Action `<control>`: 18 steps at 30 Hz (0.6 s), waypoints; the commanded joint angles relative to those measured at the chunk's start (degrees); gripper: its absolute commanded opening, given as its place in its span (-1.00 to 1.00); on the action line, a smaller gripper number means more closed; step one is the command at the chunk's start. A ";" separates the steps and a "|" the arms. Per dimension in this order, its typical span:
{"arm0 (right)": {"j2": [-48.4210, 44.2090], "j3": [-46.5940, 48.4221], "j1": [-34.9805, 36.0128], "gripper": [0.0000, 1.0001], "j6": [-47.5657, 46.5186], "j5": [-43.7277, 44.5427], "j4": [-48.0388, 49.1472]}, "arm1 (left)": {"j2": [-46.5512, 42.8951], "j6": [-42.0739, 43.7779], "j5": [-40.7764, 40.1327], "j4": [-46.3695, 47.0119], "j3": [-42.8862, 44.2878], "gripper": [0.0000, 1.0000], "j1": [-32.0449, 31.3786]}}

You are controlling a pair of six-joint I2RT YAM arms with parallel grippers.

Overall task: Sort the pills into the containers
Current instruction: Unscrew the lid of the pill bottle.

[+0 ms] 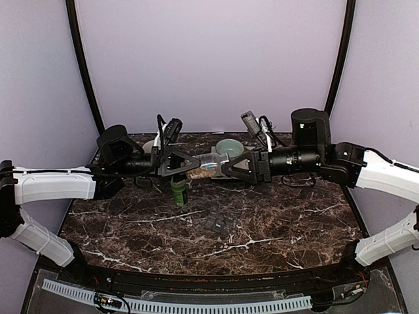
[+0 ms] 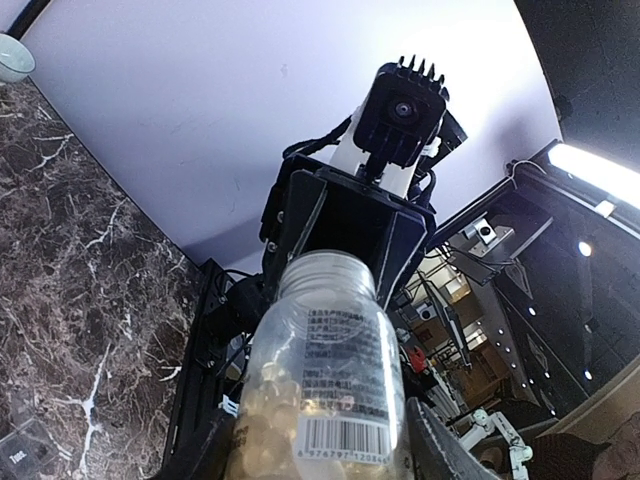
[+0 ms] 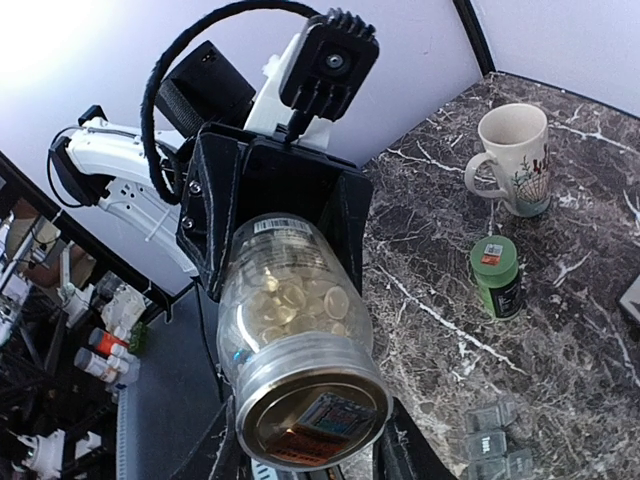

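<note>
**Item 1: bottle** [image 1: 206, 166]. Clear plastic, lying level in the air between the two sets of jaws. Left jaws pinch its body; right jaws pinch its cap end. My reading: one arm steadies it while the other is set to twist the cap off.

**Item 2: pills** [image 3: 290, 300]. Tan pieces, all seen inside the bottle, heaped toward the left jaws' end.

**Item 3: containers** [image 1: 219, 224]. Dark strip of joined compartments on the surface [image 1: 131, 229], below the jaws and on the arms' side of them. It probably sits there to take the pour.

**Item 4: green bottle** [image 1: 178, 191]. Upright, just under the left jaws.

**Item 5: mug** [image 3: 515, 155], beyond the left jaws; **bowl** [image 1: 229, 146], beyond the right jaws.

**Writing.** The bottle label carries a barcode with digits beneath and lines of fine print, too small to read. A coloured sticker on its cap end is illegible. There is an orange sticker on the green bottle's cap and a drawn motif on the mug.
</note>
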 commanded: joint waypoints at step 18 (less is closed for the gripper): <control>-4.38 -0.18 2.63 0.37 -10.48 8.03 -0.31 | -0.49 -4.72 3.53 6.45 -0.56 -1.00 -0.75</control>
